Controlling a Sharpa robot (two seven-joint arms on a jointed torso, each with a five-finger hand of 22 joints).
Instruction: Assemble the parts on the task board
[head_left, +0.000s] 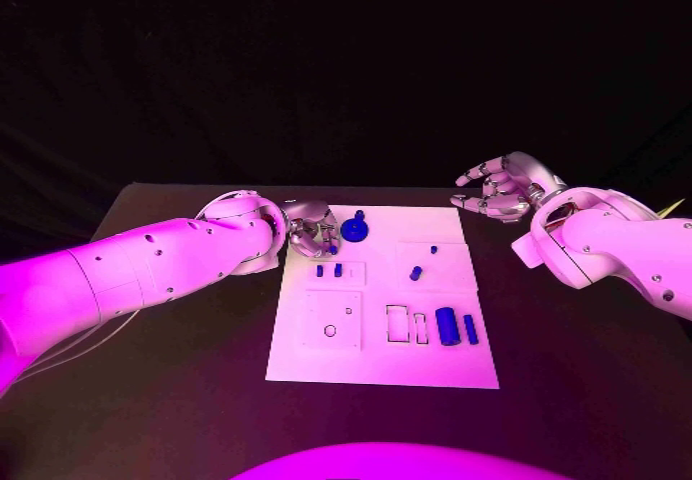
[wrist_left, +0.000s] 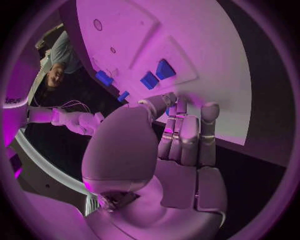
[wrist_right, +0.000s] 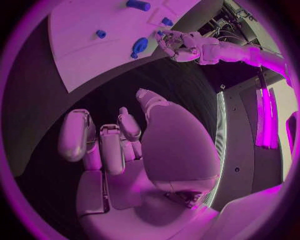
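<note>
Surface: black table (head_left: 173, 350), matte, with darkness behind it beyond the far edge.

Task board (head_left: 433, 365): white rectangular plate lying flat at the middle of the table, long side running away from the robot. It carries raised panels and shallow cut-outs — a square panel (head_left: 333, 320) with a small round hole on the near left, and two narrow rectangular slots (head_left: 405, 325) beside it.

Parts on the board:
- Two blue cylinders (head_left: 457, 327) lying side by side near the right edge, just beside the slots.
- Two small blue pegs (head_left: 329, 270) standing close together on a left-hand panel.
- One small blue piece (head_left: 415, 272) and a smaller one (head_left: 433, 249) on the right-hand panel, apart from each other.
- A larger blue rounded part (head_left: 356, 230) at the far left of the board, right beside the left hand's fingers; contact cannot be told.

Left hand (head_left: 309, 229): at the board's far left corner, fingers (wrist_left: 187, 135) drawn together and pointing down to the board edge near the two pegs; a bit of blue shows at the fingertips, but whether anything is held cannot be told.

Right hand (head_left: 502, 187): raised off the table past the board's far right corner, well apart from every part — fingers (wrist_right: 78, 135) loosely curled and apart, holding nothing.
</note>
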